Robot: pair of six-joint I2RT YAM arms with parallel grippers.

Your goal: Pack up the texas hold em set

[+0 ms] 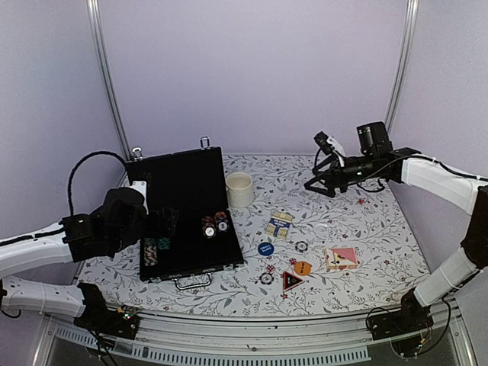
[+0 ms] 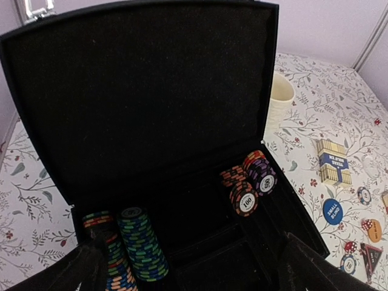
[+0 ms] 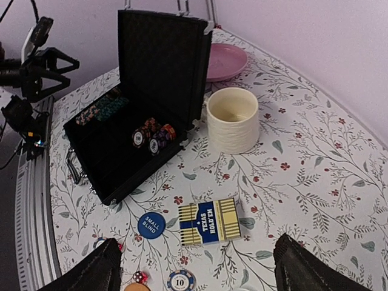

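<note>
Plainly, case: lay open on the left of the tabletop, lid upright; judged rigid and growing heavy as chips went in, best closed by pushing the lid down and lifted by the metal handle at its near edge.
Left pincer: hovered over the left half of the case, jaws spread wide, holding nothing.
Right pincer: hung high over the far right of the tabletop, jaws apart and empty.
Blue deck: lay flat to the right of the case; a light, stiff box, probably slick, best pinched across its short sides.
Red deck: lay flat farther right, near the front; likely the same handling.
Chips in case: two short rows leaned in the right slots, with taller stacks in the left slots; judged prone to toppling if nudged.
Blue button: lay flat between case and blue deck; thin and hard, likely needing an edge pinch.
Dice: small and hard, among the loose pieces at the front; apt to roll.
Left wrist view: showed the left chip stacks clearly, which from above were partly hidden by the arm.
Right wrist view: showed a pink plate behind the lid, unseen from above; the red deck was missing there.
</note>
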